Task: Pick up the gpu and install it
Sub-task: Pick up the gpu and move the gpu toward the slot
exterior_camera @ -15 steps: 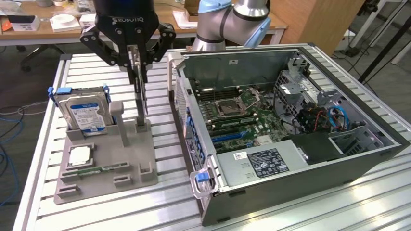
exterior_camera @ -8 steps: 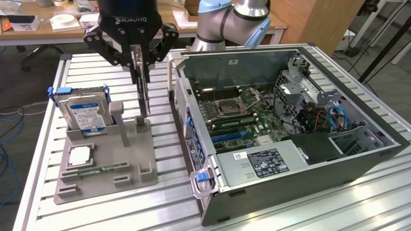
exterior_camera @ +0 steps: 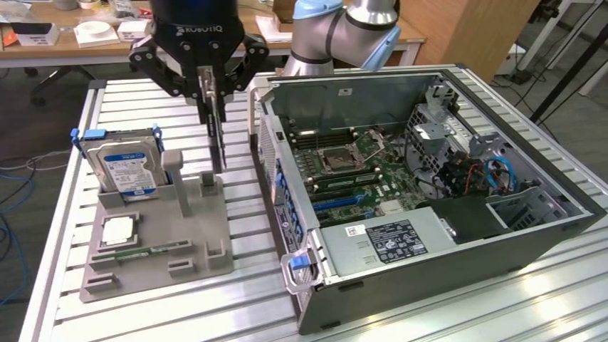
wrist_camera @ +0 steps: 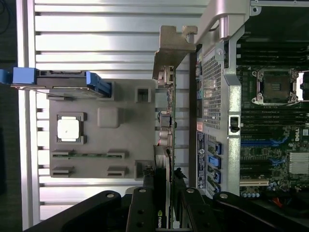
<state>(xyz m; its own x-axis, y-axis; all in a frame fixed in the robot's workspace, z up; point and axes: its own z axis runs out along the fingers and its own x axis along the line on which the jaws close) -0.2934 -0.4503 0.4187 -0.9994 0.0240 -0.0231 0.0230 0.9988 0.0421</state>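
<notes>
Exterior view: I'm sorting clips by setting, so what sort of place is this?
Probably a robotics lab: a robot arm at a slotted metal bench, an open computer case, and cluttered desks behind.

- A robotics lab or workshop: a robot arm [exterior_camera: 328, 32] works over a slotted aluminium table [exterior_camera: 475, 313]
- Beside the gripper [exterior_camera: 213, 98] lies an opened computer case [exterior_camera: 428, 278], its motherboard [exterior_camera: 352, 178] bare
- Under the gripper, a grey parts fixture [exterior_camera: 156, 249] holds a hard drive [exterior_camera: 124, 167]
- Behind it, a cluttered wooden desk [exterior_camera: 57, 50]
</notes>
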